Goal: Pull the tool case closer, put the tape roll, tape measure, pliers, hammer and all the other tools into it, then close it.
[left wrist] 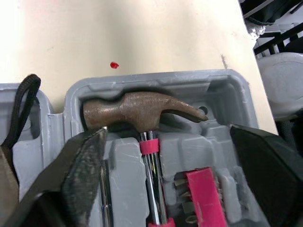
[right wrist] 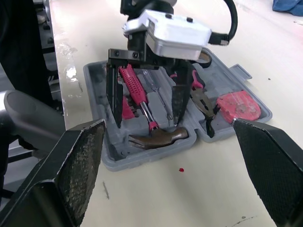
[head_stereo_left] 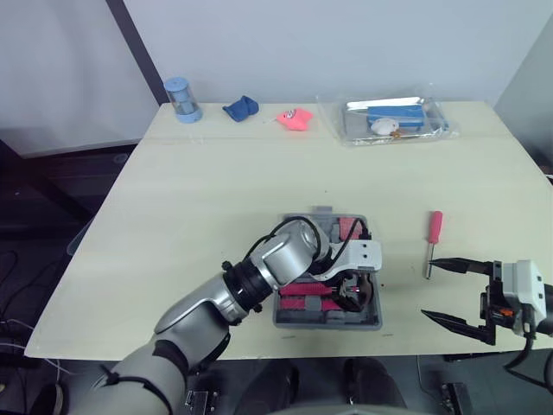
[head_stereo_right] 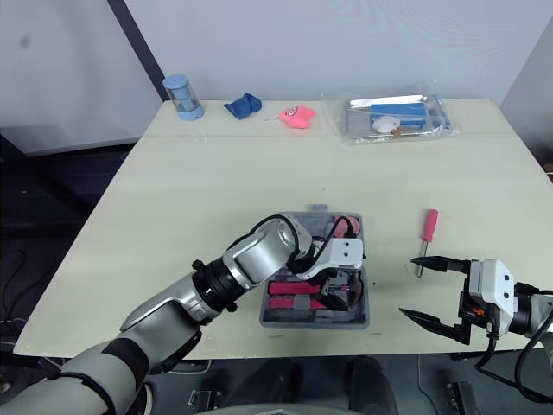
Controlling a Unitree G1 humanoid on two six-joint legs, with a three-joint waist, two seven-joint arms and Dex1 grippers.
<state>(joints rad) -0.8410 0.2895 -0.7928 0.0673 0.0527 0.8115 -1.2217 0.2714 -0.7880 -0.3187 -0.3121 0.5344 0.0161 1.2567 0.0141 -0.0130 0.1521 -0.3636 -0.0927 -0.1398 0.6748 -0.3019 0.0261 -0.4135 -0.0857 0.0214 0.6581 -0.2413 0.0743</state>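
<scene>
You're working over a pale, smooth table (head_stereo_left: 216, 190) that is standing against a plain, light wall (head_stereo_left: 302, 43). The tool case (head_stereo_left: 328, 321) is sitting open by the near edge; it is grey moulded plastic. Inside it the hammer (left wrist: 137, 111) is lying in its recess, rough brown head curving to a claw, shaft shining chrome. The left gripper (right wrist: 147, 120) is hovering over it, fingers spread astride the handle. The right gripper (head_stereo_left: 429, 289) is hanging right of the case with fingers wide apart, the red-handled screwdriver (head_stereo_left: 435, 229) lying near it.
</scene>
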